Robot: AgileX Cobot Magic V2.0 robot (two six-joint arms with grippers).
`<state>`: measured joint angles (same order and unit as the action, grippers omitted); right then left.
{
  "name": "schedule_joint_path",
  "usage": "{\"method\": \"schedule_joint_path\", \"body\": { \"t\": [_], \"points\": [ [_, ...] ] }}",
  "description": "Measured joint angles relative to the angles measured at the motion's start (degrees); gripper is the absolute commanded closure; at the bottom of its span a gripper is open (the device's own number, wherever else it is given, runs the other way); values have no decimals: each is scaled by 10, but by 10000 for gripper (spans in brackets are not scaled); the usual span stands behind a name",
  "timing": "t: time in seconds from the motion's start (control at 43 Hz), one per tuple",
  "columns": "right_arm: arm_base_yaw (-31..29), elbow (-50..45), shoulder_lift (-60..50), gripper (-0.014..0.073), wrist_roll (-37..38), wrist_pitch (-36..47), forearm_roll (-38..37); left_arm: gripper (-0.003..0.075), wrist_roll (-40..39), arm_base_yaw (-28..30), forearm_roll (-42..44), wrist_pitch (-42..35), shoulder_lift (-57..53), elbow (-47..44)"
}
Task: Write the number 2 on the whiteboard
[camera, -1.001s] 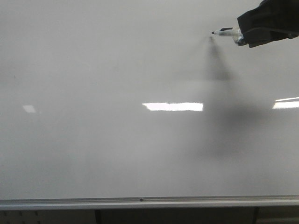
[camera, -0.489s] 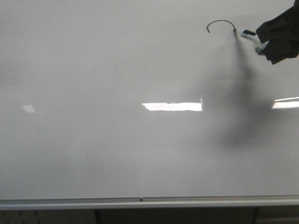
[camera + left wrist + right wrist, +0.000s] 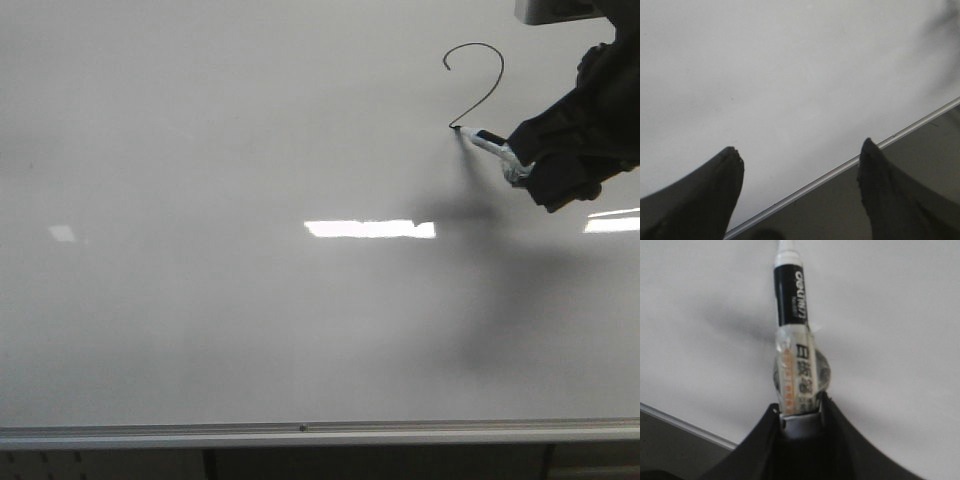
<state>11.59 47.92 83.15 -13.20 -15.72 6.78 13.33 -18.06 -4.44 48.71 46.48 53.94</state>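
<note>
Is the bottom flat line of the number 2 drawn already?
No, the thin black marker digit has only its hook and slanted stroke; the black-and-white marker pen sits at the slant's lower end.

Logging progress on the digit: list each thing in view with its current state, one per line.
Number 2: unfinished, hook and diagonal drawn, no base stroke.
Marker: clamped, tip at the diagonal's lower end.
Right end effector: shut on the marker.
Left end effector: open, empty.
Whiteboard: otherwise unmarked.

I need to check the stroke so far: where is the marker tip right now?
In the front view the marker tip touches the whiteboard at upper right, at the lower end of the number 2 diagonal, held by the right gripper.
</note>
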Motion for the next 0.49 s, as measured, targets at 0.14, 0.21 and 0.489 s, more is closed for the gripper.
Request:
{"method": "schedule_joint_path", "body": {
  "t": [0.14,0.21,0.489],
  "points": [
    [-50,0,0,609,0,-26,1,246,0,0,0,0,0,0],
    [-63,0,0,609,0,-32,1,246,0,0,0,-1,0,0],
    [0,1,-101,609,-20,-110,5,246,41,0,-20,-1,6,0]
  ]
}}
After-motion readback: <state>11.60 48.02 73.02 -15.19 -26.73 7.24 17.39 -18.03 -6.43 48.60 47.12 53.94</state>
